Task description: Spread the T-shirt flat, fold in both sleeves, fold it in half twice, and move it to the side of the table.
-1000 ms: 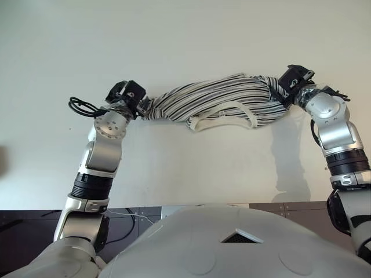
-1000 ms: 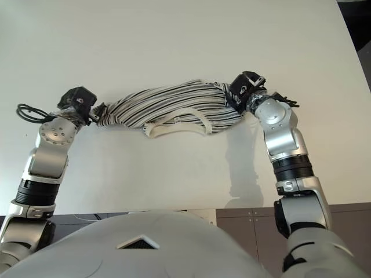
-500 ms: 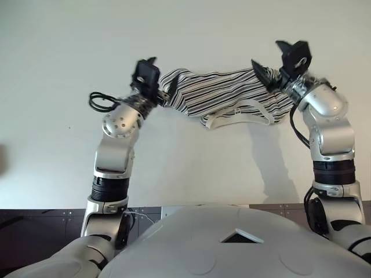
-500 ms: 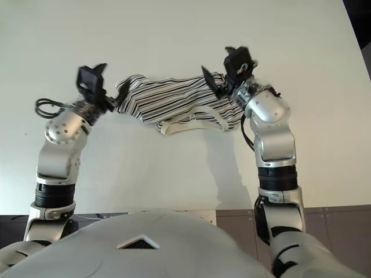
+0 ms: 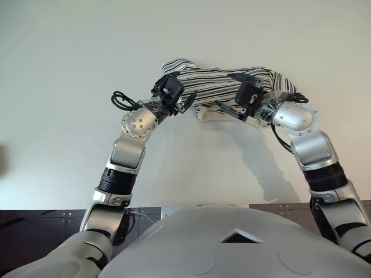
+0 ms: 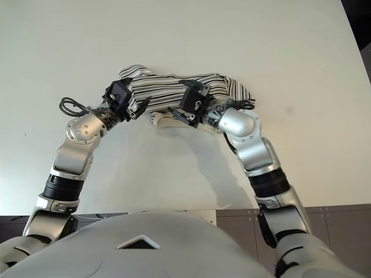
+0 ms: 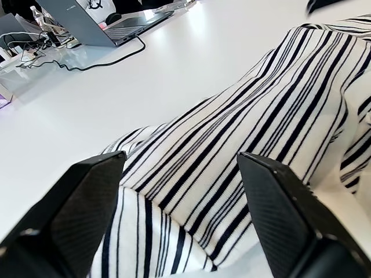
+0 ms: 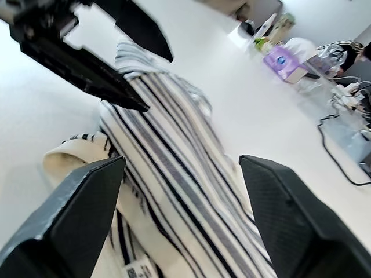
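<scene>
White bench (image 5: 69, 46), upper centre of frame: striped T-shirt (image 5: 214, 77) lies bunched, not yet spread. Left gripper (image 5: 186, 99) and right gripper (image 5: 224, 91) hover at it, jaws wide, holding nothing. Spreading, sleeves, both folds and the move aside all remain.

Left arm (image 5: 128, 155) and right arm (image 5: 316, 152) rise from the lower corners and bend inward. Left pincer (image 5: 186, 102) and right pincer (image 5: 228, 92) face each other at upper centre, near but apart, both with fingers spread wide.
</scene>
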{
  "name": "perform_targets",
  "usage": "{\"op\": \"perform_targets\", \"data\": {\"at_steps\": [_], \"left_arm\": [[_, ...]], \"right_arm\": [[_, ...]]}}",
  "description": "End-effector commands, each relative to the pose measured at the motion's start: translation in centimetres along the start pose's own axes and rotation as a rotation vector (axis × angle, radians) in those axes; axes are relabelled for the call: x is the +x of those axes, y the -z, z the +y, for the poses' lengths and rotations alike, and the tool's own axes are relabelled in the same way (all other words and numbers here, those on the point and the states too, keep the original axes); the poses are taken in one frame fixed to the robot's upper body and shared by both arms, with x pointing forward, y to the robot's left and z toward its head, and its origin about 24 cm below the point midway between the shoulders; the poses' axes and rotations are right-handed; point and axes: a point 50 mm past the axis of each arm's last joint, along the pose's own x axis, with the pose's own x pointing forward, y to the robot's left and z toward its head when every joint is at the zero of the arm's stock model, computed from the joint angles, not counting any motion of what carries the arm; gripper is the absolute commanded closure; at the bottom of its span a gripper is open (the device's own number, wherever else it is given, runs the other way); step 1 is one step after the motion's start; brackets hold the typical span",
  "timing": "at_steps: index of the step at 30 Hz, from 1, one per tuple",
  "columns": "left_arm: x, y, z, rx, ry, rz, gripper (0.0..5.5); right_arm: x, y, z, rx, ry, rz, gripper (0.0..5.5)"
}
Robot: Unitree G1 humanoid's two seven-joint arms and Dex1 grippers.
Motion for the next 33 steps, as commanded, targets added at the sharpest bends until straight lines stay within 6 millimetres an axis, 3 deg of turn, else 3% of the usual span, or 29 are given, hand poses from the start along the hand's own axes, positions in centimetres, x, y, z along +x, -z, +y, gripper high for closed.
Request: {"op": "perform_targets", "data": {"at_steps": [1, 8, 12, 15, 18, 20, 24, 28, 33], "left_arm": [[1.3, -0.1, 0.6, 0.078, 0.014, 0.023, 1.94], [2.1, 1.6, 3.2, 0.24, -0.023, 0.157, 1.94], [2.8, 1.1, 5.6, 0.26, -0.092, 0.176, 1.94], [3.5, -0.3, 6.2, 0.2, -0.1, 0.112, 1.94], [3.6, -0.4, 7.4, 0.208, -0.126, 0.124, 1.94], [3.8, -1.0, 7.1, 0.143, -0.084, 0.091, 1.94], [3.3, -0.5, 3.4, 0.124, 0.111, 0.077, 1.94], [1.0, -1.1, 0.2, 0.112, 0.166, -0.007, 1.94], [0.6, 1.3, 1.9, 0.2, 0.019, 0.137, 1.94]], "right_arm": [[2.1, 2.3, 2.4, -0.201, -0.124, 0.151, 1.86], [0.3, 0.9, 2.4, -0.561, -0.352, 0.036, 1.86], [-2.0, 0.5, 2.7, -0.584, -0.479, -0.014, 1.86], [-2.5, 0.1, 2.4, -0.553, -0.525, -0.038, 1.86], [-2.8, -0.3, 2.2, -0.517, -0.538, -0.057, 1.86], [-1.8, -1.3, 0.9, -0.505, -0.399, -0.115, 1.86], [0.4, -3.9, -2.6, -0.435, -0.05, -0.21, 1.86], [1.7, -2.3, -5.4, -0.255, 0.218, -0.132, 1.86], [4.0, -1.1, -5.9, 0.058, 0.202, -0.069, 1.86]]}}
